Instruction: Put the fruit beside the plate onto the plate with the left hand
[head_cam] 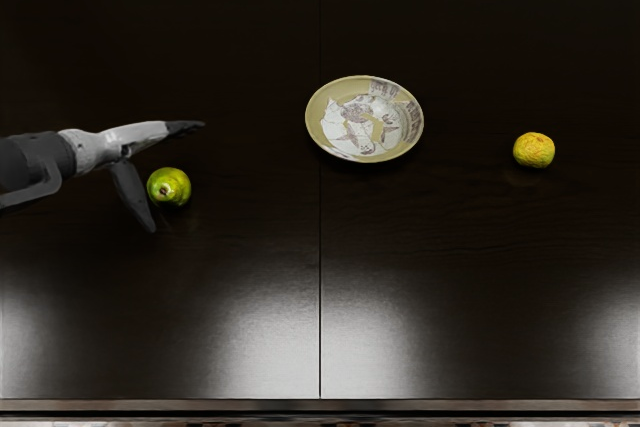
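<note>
Reaching hand: we see the left hand (128, 145), its arm entering from 9 o'clock, poised at the green fruit's 10 o'clock.
Fingers: spread wide. The long fingers (185, 127) are stretched flat toward 3 o'clock and pass over the fruit's 12 o'clock side, while the thumb (133, 197) angles down toward 5 o'clock on its 9 o'clock side. They pinch nothing.
Contact: the thumb lies just beside the fruit; we cannot tell whether it touches.
Green fruit (169, 186): on the table (250, 277), well apart from the plate, at the plate's 8 o'clock, and sitting in the open fork of the hand.
Plate (315, 119): near the table's middle toward 12 o'clock, with no fruit on it.
Orange fruit (534, 149): at the plate's 3 o'clock, far from the hand.
Done: by our reading, only the approach; the hand brackets the fruit.
Left: closing on the fruit, lifting it, carrying it toward 2 o'clock, and setting it on the plate.
Long axis: the fruit looks almost round, so we find no clear long axis.
Pointing: a small dark spot shows left of its centre. We take it for a stem or blossom end turned up toward 9 o'clock, though it is too small to be sure.
</note>
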